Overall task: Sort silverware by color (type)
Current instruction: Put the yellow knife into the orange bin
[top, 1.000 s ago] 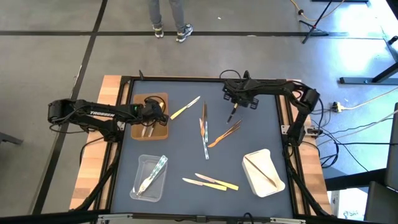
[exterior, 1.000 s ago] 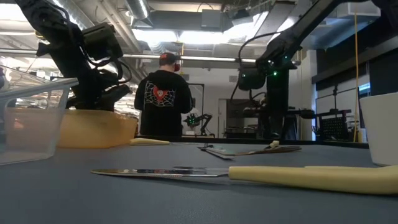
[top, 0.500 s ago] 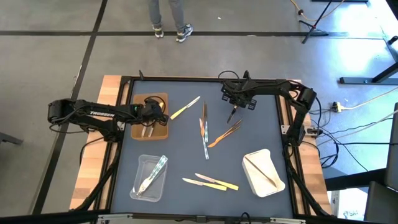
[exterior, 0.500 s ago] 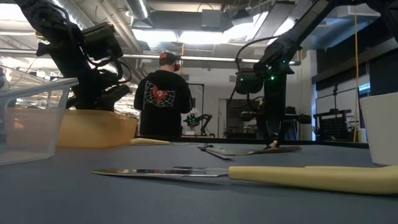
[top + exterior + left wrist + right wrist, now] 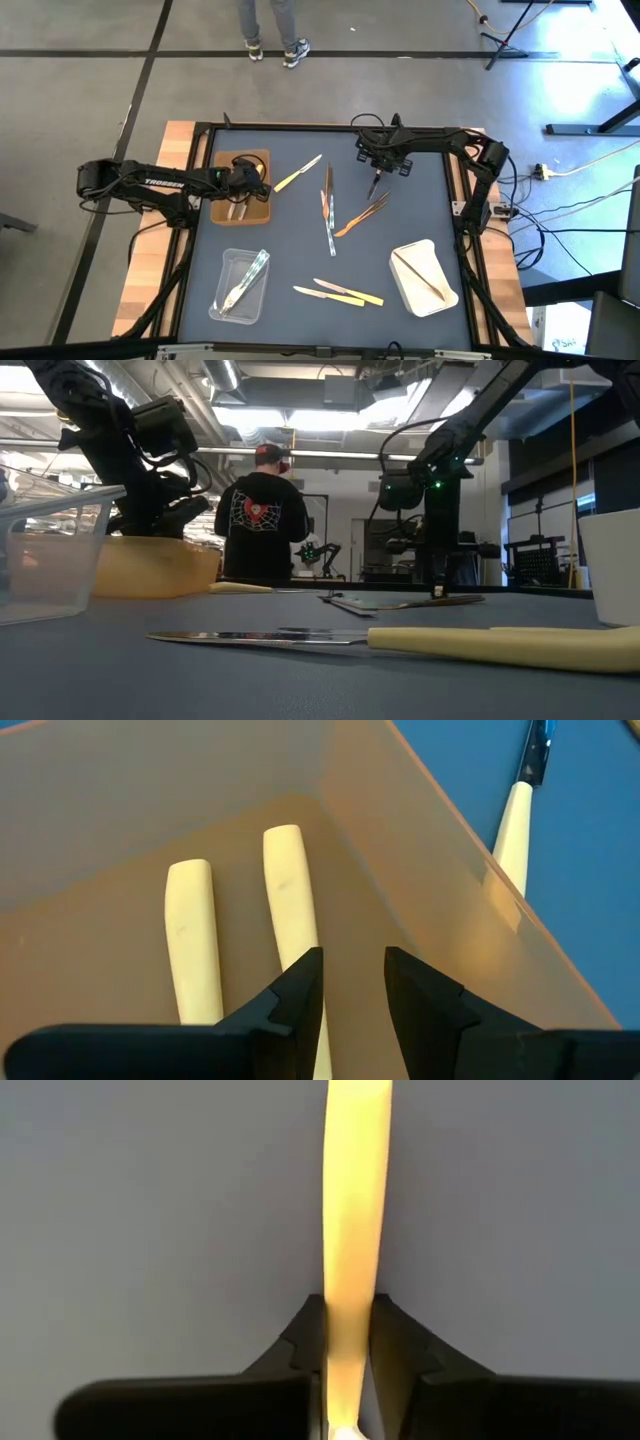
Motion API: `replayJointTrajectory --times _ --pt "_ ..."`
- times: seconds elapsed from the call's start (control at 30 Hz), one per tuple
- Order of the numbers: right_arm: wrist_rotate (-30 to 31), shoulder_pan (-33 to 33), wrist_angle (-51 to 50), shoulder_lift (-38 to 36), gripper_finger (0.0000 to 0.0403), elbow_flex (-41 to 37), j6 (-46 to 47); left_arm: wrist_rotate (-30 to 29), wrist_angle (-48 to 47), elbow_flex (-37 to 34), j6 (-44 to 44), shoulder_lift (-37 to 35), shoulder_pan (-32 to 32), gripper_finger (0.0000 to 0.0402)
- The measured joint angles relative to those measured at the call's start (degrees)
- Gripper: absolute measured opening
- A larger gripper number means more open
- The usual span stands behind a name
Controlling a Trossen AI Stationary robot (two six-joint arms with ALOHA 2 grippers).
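Observation:
Silverware lies scattered on the dark table: a few tan wooden utensils (image 5: 362, 213), a pale yellow knife (image 5: 298, 173), clear ones (image 5: 328, 208) and more yellow ones (image 5: 338, 292). My right gripper (image 5: 372, 190) stands beyond the wooden utensils, shut on a pale yellow handle. My left gripper (image 5: 243, 188) hangs open in the brown tray (image 5: 262, 210). Two pale yellow handles (image 5: 188, 935) lie on the tray's floor under its fingers (image 5: 354, 965). My right gripper pinches the yellow-handled utensil by the two long edges (image 5: 350, 1285) of its handle between its two fingers. The fingers come steeply from above. The utensil runs straight out ahead of them and lies flat on the table.
A clear tray (image 5: 224, 300) with clear utensils stands near the front left. A white tray (image 5: 415, 290) with a wooden utensil stands near the front right. A person (image 5: 262, 520) stands in the room beyond the table's far edge.
My right gripper has sunk a little, down to the table at the yellow-handled utensil beyond the wooden ones. The left arm and the silverware have kept still.

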Motion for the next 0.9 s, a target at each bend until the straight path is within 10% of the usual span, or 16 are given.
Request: replayJointTrajectory --times 0.9 --pt "0.52 0.04 0.32 0.27 0.0018 3.78 -19.10 0.81 0.08 3.13 0.43 0.00 0.00 0.0103"
